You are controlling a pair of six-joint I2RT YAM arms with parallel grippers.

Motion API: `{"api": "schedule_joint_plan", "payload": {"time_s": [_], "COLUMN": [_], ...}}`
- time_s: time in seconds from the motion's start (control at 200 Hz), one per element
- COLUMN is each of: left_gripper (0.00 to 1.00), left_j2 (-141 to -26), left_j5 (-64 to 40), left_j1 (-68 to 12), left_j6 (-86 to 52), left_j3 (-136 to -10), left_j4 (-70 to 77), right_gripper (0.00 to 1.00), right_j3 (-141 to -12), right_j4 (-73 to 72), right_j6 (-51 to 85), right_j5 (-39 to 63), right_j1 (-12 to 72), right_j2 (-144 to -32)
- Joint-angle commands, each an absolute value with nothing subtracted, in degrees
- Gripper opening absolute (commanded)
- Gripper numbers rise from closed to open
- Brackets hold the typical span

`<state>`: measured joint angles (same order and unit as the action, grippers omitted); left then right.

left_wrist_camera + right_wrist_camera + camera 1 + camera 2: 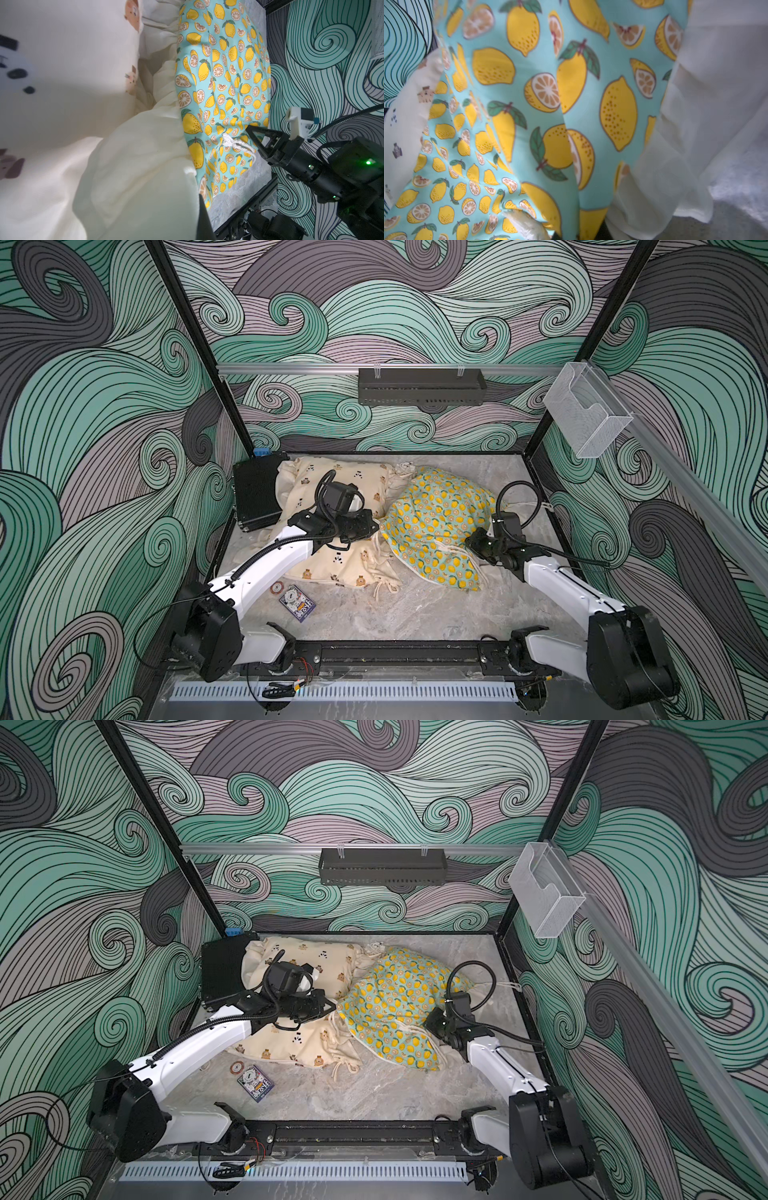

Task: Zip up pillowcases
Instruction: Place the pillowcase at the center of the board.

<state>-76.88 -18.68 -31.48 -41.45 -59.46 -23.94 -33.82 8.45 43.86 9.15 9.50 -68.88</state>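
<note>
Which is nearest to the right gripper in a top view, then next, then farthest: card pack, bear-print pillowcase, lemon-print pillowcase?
1. lemon-print pillowcase: right side; the right gripper is at its edge.
2. bear-print pillowcase: left of the lemon one.
3. card pack: front left, farthest.

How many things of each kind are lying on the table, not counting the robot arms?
Pillowcases: 2, the bear-print pillowcase and the lemon-print pillowcase
Black ribbed box: 1
Poker chip: 1
Card pack: 1
Total: 5

light: even, soft | shadows: faint | top views: sharp, edges bowed | wrist views: blurred up close
</note>
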Motion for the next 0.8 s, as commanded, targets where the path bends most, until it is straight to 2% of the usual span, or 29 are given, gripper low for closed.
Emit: {"api": "schedule_joint_plan", "payload": {"time_s": [0.0,0.365,0.615,0.796], "left_gripper": [0.00,0.00,0.00,0.00], "left_j2": [-78.67,-91.65,-102.84,-110.96], "left_j5": [-17.18,-14.20,-14.33,-14.14], "left_j1": [-34.21,-46.66,-52.33,-55.54], "left_j6": [-42.36,-44.32,-45.84,-44.37], "left_j3": [-62.84,-70.59,-76.89,-82.67], "left_j4": [-22.10,-17.58,-15.83,-17.29], "right_gripper": [0.08,0.08,0.09,0.18], "right_j3": [-39.39,-54.76,-62.64,-66.27], "right_j4": [11.26,17.76,18.59,19.53], "right_j6": [40.52,35.26,34.11,33.98], "right_j5": [7.60,5.59,3.26,3.38], "right_j1": [5.66,-4.98,-7.89,-8.68], "right_j2": [-67.42,-74.79,-84.68,-89.49]}}
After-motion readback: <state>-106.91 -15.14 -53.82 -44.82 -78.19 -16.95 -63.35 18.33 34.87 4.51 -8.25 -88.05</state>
